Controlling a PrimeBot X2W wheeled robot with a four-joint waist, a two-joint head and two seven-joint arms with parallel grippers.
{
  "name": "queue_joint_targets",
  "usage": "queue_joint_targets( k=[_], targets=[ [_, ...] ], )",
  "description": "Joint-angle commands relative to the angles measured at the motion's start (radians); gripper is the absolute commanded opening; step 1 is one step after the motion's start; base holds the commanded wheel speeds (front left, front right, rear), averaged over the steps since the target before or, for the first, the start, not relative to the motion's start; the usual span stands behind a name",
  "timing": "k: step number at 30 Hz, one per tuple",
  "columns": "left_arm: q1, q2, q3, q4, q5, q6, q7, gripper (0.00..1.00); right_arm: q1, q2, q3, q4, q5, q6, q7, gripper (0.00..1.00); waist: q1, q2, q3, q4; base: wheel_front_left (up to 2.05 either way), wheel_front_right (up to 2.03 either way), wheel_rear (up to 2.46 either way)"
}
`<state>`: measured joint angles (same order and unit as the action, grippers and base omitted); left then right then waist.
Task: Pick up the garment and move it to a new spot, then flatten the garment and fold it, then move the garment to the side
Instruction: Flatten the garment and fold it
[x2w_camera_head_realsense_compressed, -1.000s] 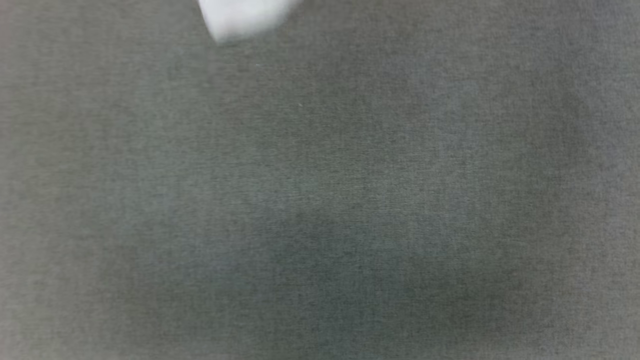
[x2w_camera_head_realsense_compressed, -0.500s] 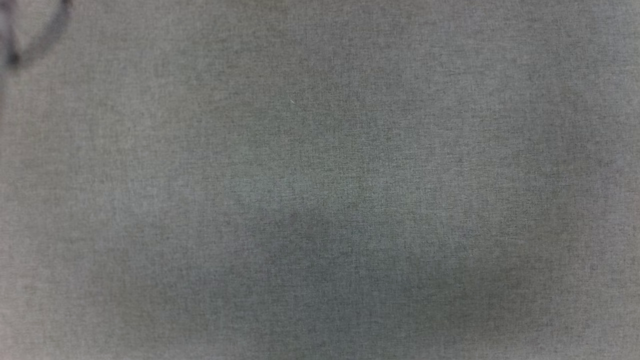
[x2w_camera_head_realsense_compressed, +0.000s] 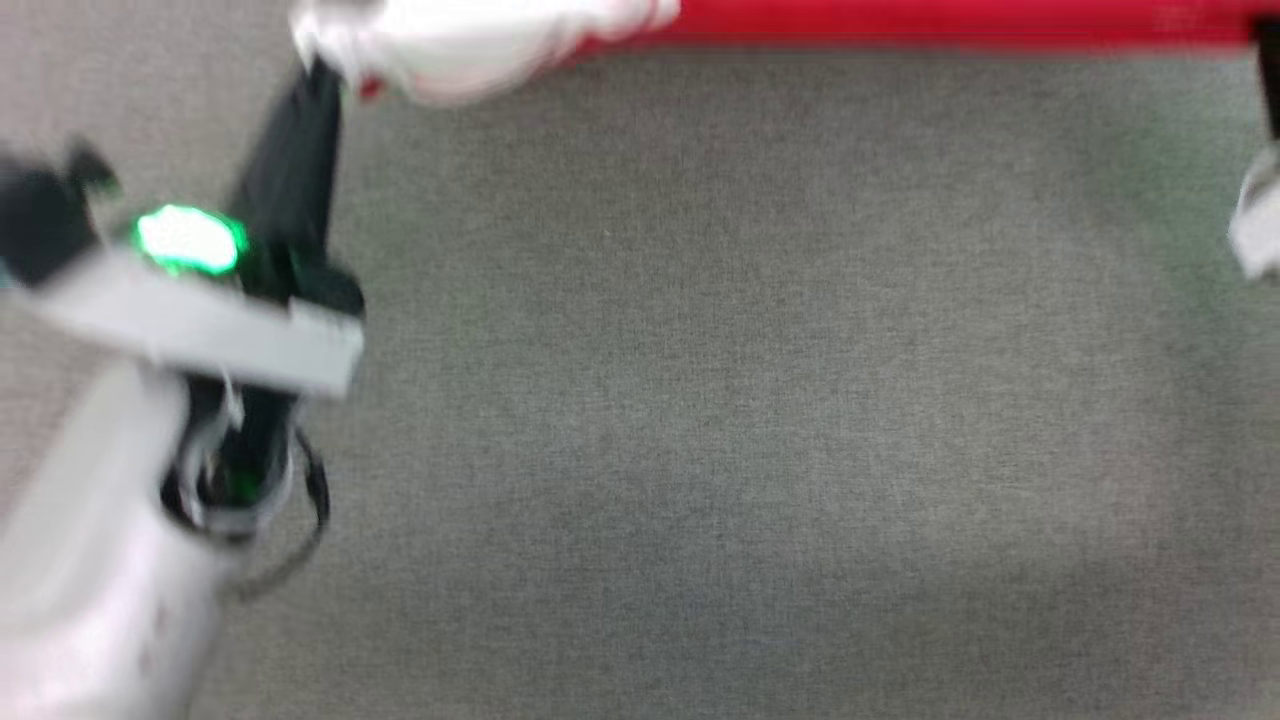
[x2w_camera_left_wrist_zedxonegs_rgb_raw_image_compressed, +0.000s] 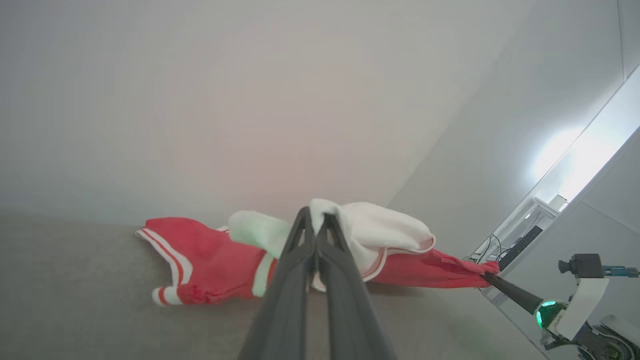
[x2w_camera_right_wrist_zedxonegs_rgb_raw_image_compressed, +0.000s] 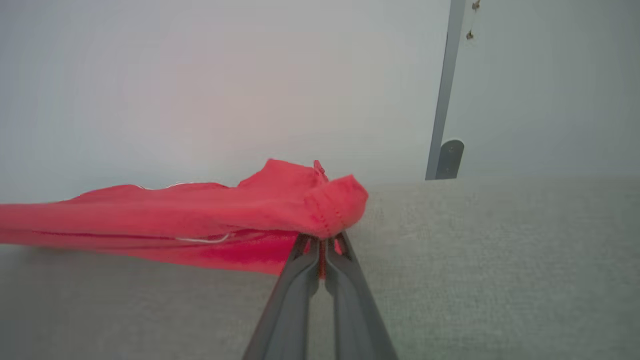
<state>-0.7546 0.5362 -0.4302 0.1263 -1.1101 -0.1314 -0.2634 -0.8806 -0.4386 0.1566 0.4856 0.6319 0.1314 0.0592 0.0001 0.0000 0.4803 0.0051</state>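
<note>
Left wrist view: left gripper (x2w_camera_left_wrist_zedxonegs_rgb_raw_image_compressed: 315, 218) and right gripper (x2w_camera_right_wrist_zedxonegs_rgb_raw_image_compressed: 322, 243) each pinch the jersey (x2w_camera_left_wrist_zedxonegs_rgb_raw_image_compressed: 215, 260), stretched between them over the desk (x2w_camera_right_wrist_zedxonegs_rgb_raw_image_compressed: 500, 275); flattening, folding remain.

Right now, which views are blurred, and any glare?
Head view: motion-smeared, left gripper and garment soft-edged. Left wrist view: fairly sharp on the garment, blown-out light strip at right. Right wrist view: crisp, garment stitching readable.
</note>
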Motion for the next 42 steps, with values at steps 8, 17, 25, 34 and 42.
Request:
queue_joint_targets(
  k=[8, 17, 25, 34, 42],
  targets=[
    [0.418, -0.049, 0.091, -0.224, 0.084, 0.002, -0.001, 0.0, 0.394, -0.025, -0.102, -0.301, 0.025, -0.002, 0.064, 0.0, -0.0001, 0.0, -0.102, -0.011, 0.0, 0.0, 0.0],
    [0.654, -0.064, 0.123, -0.408, 0.119, 0.001, 0.0, 0.0, 0.679, 0.043, -0.275, -0.612, -0.042, -0.002, 0.189, 0.0, -0.0001, 0.0, -0.127, -0.015, 0.0, 0.0, 0.0],
    [0.796, 0.022, 0.101, -0.545, 0.164, 0.001, 0.0, 0.0, 0.841, 0.102, -0.355, -0.796, -0.074, -0.002, 0.274, 0.0, -0.0001, 0.0, -0.142, -0.01, 0.0, 0.0, 0.0],
    [0.796, 0.059, 0.095, -0.575, 0.18, 0.001, 0.0, 0.0, 0.884, 0.139, -0.392, -0.866, -0.071, -0.002, 0.317, 0.0, -0.0001, 0.0, -0.132, -0.013, 0.0, 0.0, 0.0],
    [0.612, 0.062, 0.016, -0.463, 0.145, 0.001, 0.003, 0.0, 0.753, 0.117, -0.323, -0.783, -0.061, -0.002, 0.35, 0.0, -0.0001, 0.0, -0.087, -0.028, 0.0, 0.0, 0.0]
  ],
)
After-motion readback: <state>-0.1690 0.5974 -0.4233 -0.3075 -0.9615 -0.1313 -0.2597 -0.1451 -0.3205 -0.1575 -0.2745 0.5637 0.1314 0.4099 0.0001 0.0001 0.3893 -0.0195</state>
